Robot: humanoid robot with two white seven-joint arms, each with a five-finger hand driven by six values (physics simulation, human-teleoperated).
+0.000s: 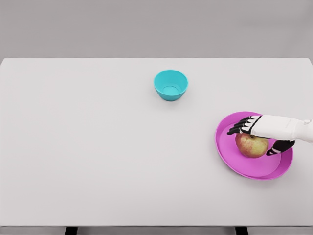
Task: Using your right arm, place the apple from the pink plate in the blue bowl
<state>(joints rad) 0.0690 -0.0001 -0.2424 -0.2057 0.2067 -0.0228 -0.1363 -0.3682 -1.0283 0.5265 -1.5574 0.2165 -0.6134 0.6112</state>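
Right hand (258, 133) is coming in from the right edge and sitting right over the apple (251, 146), palm down. Four dark fingers (240, 127) are stretched out past the top left of the fruit, and the thumb (279, 147) is down by its right side, touching or nearly so. Fingers look pretty straight rather than wrapped around anything, so I'd call it spread open and not actually gripping yet. Whether the palm is resting on the apple or just above it, can't tell from this angle.

Apple is reddish with a yellow-green patch, sitting on the pink plate (239, 166), a bit above the plate's middle. Plate is over on the right side of the white tabletop (98, 156), close to the right edge.

Blue bowl (170, 84) (more of a teal, honestly) is upright near the middle of the tabletop, toward the far side, well apart from the plate, up and to the left of it.

Only the forearm and wrist of the right arm show, white. Left arm doesn't show up at all.
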